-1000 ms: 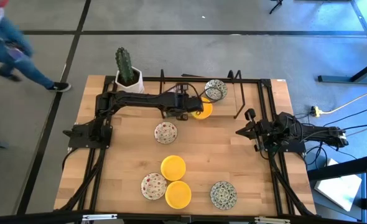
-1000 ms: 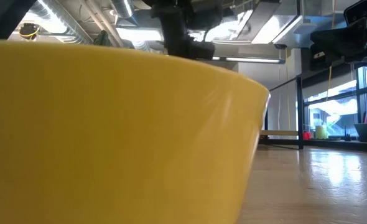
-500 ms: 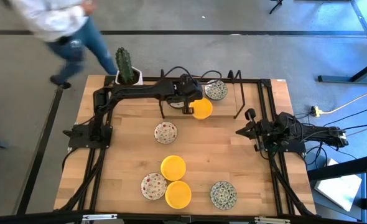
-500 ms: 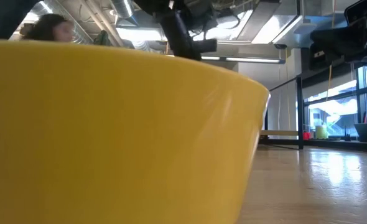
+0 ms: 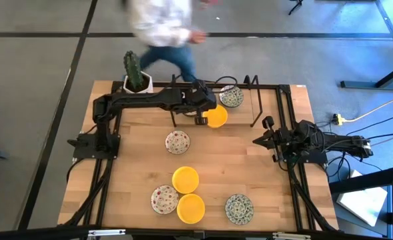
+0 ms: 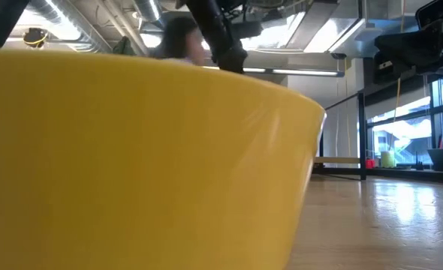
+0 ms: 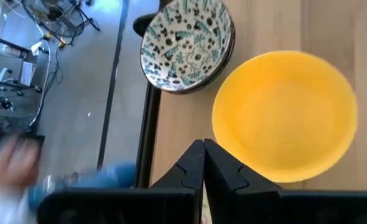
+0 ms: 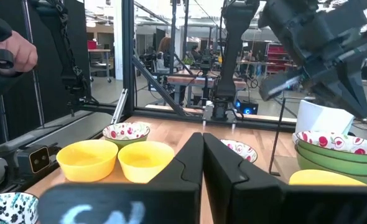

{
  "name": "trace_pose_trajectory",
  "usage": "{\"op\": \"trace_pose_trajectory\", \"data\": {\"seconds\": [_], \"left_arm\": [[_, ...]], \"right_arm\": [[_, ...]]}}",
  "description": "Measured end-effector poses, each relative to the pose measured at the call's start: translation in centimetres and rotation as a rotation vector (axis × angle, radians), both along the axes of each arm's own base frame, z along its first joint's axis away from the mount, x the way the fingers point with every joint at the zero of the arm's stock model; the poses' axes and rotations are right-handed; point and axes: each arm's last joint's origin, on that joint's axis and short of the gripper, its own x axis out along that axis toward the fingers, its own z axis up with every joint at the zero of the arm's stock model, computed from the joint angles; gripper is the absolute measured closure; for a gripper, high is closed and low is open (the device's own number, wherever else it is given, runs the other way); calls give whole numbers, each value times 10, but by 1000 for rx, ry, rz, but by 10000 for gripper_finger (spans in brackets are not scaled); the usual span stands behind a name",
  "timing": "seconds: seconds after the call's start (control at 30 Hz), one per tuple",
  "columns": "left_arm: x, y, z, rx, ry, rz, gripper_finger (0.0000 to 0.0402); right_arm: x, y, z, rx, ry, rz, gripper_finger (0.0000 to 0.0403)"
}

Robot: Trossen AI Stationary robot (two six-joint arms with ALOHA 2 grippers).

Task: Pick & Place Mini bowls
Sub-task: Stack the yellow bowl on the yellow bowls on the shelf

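Observation:
Several mini bowls sit on the wooden table (image 5: 250, 167). A yellow bowl (image 5: 216, 117) rests near the far edge beside a green-patterned bowl (image 5: 231, 97), which sits on top of other bowls (image 7: 186, 43). A red-speckled bowl (image 5: 177, 141) lies mid-table. Two yellow bowls (image 5: 185, 179), a red-speckled one (image 5: 164, 199) and a green-patterned one (image 5: 239, 208) lie near the front. My left gripper (image 5: 200, 121) hangs shut and empty above the table, just left of the far yellow bowl (image 7: 286, 118). My right gripper (image 5: 256, 141) waits shut at the right side.
A cactus in a white square pot (image 5: 136, 75) stands at the far left corner. Black frame bars (image 5: 253, 100) rise along the far edge. A person (image 5: 163, 27) walks past beyond the table. One yellow bowl (image 6: 131, 165) fills the low view.
My left gripper has risen by the far yellow bowl's left side and shifted a little toward the table's right, changing its tilt; the bowl has stayed in place. A person has walked from left to right behind the table.

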Motion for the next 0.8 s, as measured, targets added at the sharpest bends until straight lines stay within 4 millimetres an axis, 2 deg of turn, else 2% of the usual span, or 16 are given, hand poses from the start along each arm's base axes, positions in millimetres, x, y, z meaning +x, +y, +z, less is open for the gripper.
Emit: {"op": "trace_pose_trajectory", "data": {"seconds": [0.13, 0.27, 0.4, 0.53, 0.67, 0.8], "left_arm": [[-4, -10, 7, 13, 19, -39, 399], [-23, -28, 26, 18, 72, -92, 400], [-60, -42, 58, -34, 65, -67, 399], [-106, -55, 90, -131, 14, -68, 397], [-151, -72, 92, -245, -51, -197, 400], [-193, -85, 70, -295, -243, -333, 399]], "right_arm": [[0, 0, 0, 1, 0, 1, 391], [0, 0, 0, 1, 2, 1, 391], [0, 0, -1, 1, 8, 1, 391], [0, 0, -1, 1, 8, 2, 391], [0, 0, -1, 1, 10, 2, 391], [0, 0, -1, 1, 10, 2, 391]]}}
